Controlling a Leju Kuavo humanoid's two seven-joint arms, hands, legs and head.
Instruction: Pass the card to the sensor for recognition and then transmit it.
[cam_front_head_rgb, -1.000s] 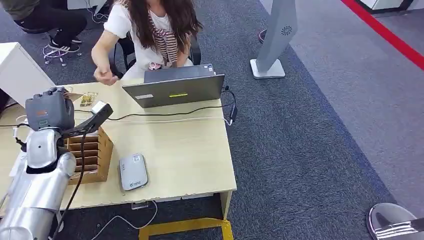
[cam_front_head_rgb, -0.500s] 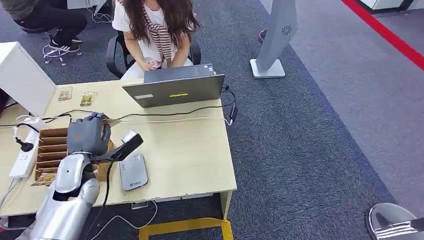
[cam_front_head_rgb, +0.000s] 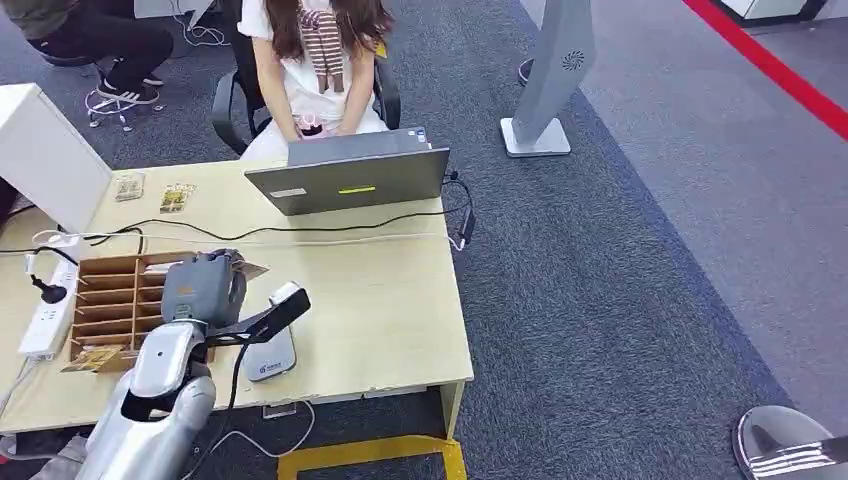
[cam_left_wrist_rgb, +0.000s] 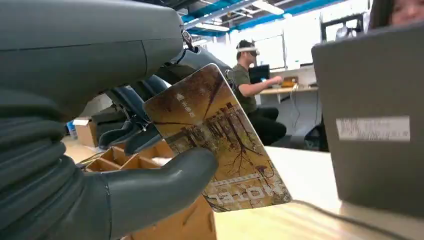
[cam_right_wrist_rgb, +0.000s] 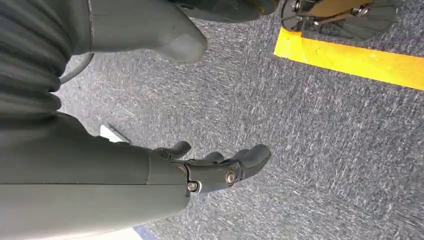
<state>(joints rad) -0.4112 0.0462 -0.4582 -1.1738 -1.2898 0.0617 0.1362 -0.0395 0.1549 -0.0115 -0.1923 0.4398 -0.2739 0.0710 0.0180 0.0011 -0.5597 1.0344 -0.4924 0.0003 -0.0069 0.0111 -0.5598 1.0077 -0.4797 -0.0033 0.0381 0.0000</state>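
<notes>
My left hand (cam_front_head_rgb: 204, 287) holds a brown picture card (cam_left_wrist_rgb: 220, 145) between the thumb (cam_left_wrist_rgb: 150, 185) and the fingers behind it. In the head view the card's edge (cam_front_head_rgb: 250, 268) sticks out past the hand, which hovers above the right end of the wooden slotted box (cam_front_head_rgb: 110, 300). The grey card sensor (cam_front_head_rgb: 272, 360) lies flat on the desk just in front and right of the hand, partly hidden by my wrist bracket. My right hand (cam_right_wrist_rgb: 210, 165) hangs over the carpet with its fingers apart and nothing in them.
A grey laptop (cam_front_head_rgb: 350, 180) stands at the desk's far side with a seated person (cam_front_head_rgb: 315, 60) behind it. A black cable (cam_front_head_rgb: 330, 228) crosses the desk. A power strip (cam_front_head_rgb: 45, 310), a white box (cam_front_head_rgb: 45, 150) and two loose cards (cam_front_head_rgb: 175, 197) lie at the left.
My left arm has swung from the desk's far left toward the right and front, carrying the card over the box to beside the sensor. The person drew an arm back and sat upright.
</notes>
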